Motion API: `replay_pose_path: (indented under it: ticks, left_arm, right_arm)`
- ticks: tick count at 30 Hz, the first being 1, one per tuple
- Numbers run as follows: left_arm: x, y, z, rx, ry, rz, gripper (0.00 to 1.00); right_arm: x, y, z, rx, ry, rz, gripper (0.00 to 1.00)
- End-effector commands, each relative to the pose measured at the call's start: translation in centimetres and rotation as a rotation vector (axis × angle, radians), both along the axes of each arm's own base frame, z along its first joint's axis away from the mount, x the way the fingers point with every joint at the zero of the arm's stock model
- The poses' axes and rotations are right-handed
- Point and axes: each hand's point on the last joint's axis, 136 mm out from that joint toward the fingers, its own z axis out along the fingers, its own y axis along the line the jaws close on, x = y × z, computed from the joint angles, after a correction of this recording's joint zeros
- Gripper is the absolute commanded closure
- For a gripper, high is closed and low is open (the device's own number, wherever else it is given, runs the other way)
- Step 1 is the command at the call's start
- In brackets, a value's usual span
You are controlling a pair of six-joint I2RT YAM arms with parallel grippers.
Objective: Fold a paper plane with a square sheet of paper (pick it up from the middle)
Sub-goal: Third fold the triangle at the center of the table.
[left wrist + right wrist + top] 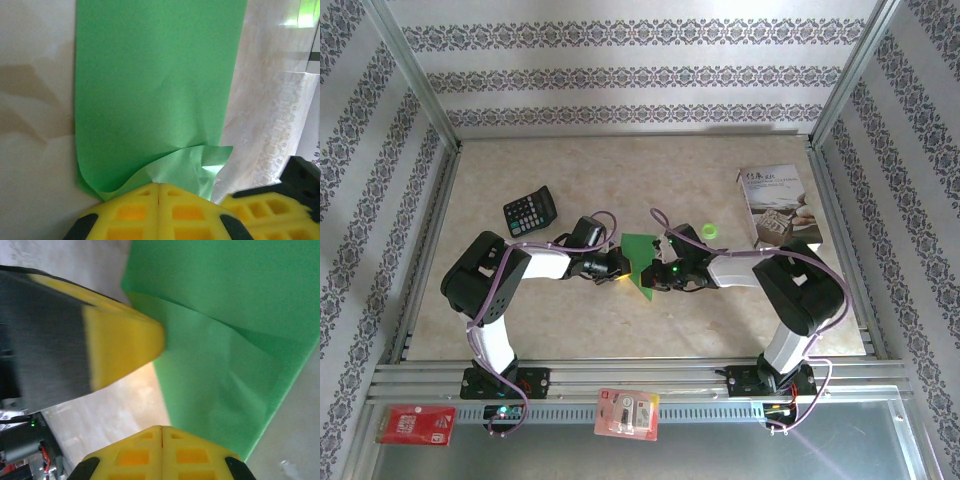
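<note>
The square sheet of paper [640, 258], bright green and creased to a narrower shape, lies on the table between my two arms. My left gripper [619, 271] is shut at its left edge. In the left wrist view the closed yellow tips [158, 186] meet a curled-up flap of the paper [155, 90]; I cannot tell whether the flap is pinched. My right gripper [657, 277] is shut at the sheet's right side. Its closed tips [161, 429] sit at the edge of the paper [240, 315], with the left gripper's yellow finger [125, 340] resting on a folded corner.
A black calculator [530, 211] lies at the back left. A white printed booklet [775, 205] and a small green disc [710, 231] are at the back right. Two red packets [415, 423] [628, 413] sit on the front rail. Metal frame posts border the table.
</note>
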Motion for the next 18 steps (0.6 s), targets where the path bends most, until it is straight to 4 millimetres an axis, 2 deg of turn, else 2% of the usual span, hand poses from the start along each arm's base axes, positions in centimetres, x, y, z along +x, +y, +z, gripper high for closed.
replay_pose_path:
  ticks: [1,9,18]
  left_arm:
    - [-2.6,0.9,-2.4,0.073,0.099,-0.002,1.0]
    - [-1.8,0.6,-1.8,0.074,0.082,-0.015,0.99]
    - [-0.2,0.7,-1.5,0.089,0.07,-0.02,0.96]
  right_arm:
    - [-0.2,-0.1,-1.2,-0.035,0.012,0.018,1.0]
    - [-3.6,-3.7,-5.4,-0.175,0.14,0.0,1.0]
    - [-6.1,-6.2,-6.8,-0.304,0.21,0.018,1.0]
